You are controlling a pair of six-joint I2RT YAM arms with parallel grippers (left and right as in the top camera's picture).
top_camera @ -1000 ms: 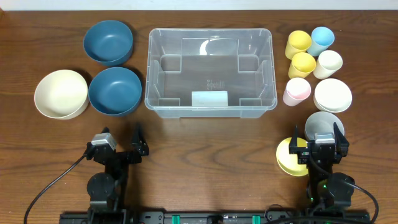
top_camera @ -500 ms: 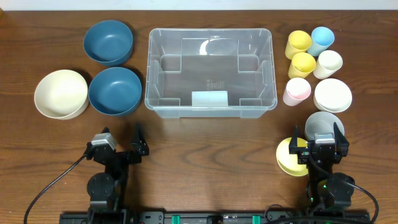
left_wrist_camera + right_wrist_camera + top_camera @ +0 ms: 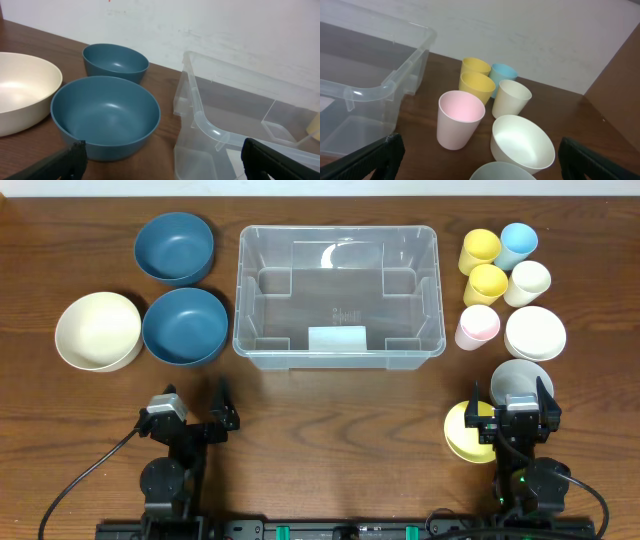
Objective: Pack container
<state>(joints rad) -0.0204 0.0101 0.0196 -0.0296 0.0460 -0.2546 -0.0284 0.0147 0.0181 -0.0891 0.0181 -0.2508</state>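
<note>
The container, a large clear plastic bin with a pale label, stands empty at the middle back of the table. Its corner rim shows at the right of the left wrist view, and its rim at the left of the right wrist view. My left gripper hovers open near the front left, facing a dark blue bowl. Over a grey bowl at the front right, my right gripper is open too. Neither holds anything.
Left of the bin are a second blue bowl and a cream bowl. To its right stand two yellow cups, a light blue cup, a cream cup, a pink cup, a white bowl and a yellow bowl.
</note>
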